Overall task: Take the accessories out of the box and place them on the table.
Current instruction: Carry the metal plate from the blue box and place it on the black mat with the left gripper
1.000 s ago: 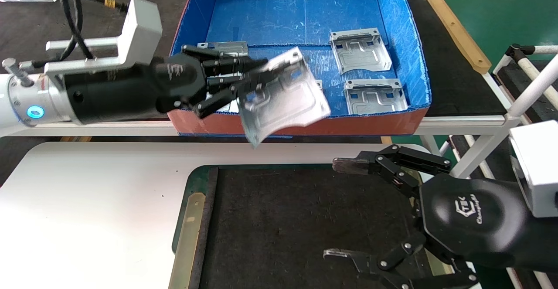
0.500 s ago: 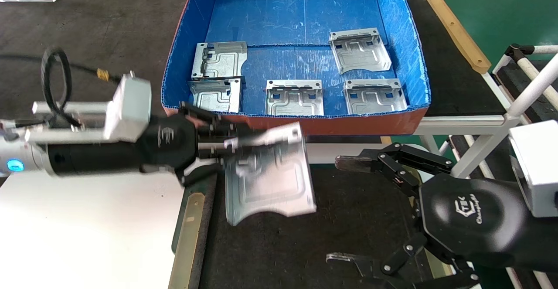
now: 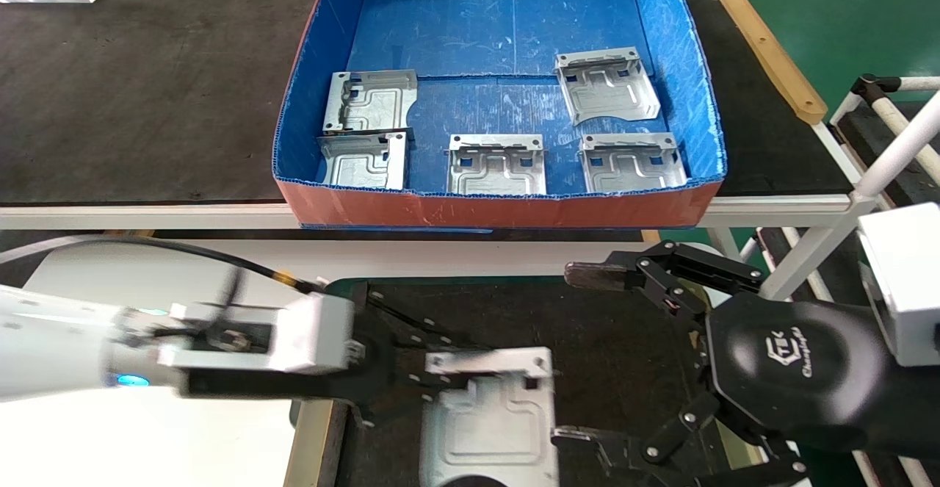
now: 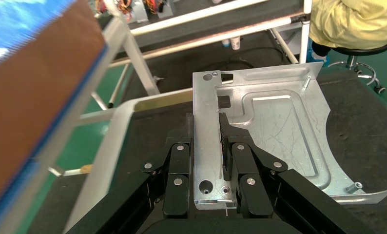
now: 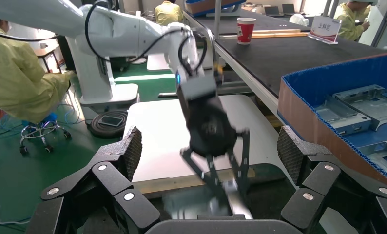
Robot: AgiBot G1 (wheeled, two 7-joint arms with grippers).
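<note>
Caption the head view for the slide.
Left gripper holds one plate low over the mat; five plates remain in the box; right gripper open beside it.

Showing a white emblem with the letters "TEK" above script reading roughly "Changingtek" on the glossy black housing of the right gripper point(image 3: 580, 355), head view. Bearing Chinese characters, seemingly "上料区", on the small white-and-red standing placard point(image 5: 326, 29) on the dark felt table, right wrist view; cropped at the head view's corner. Nothing else legible.
</note>
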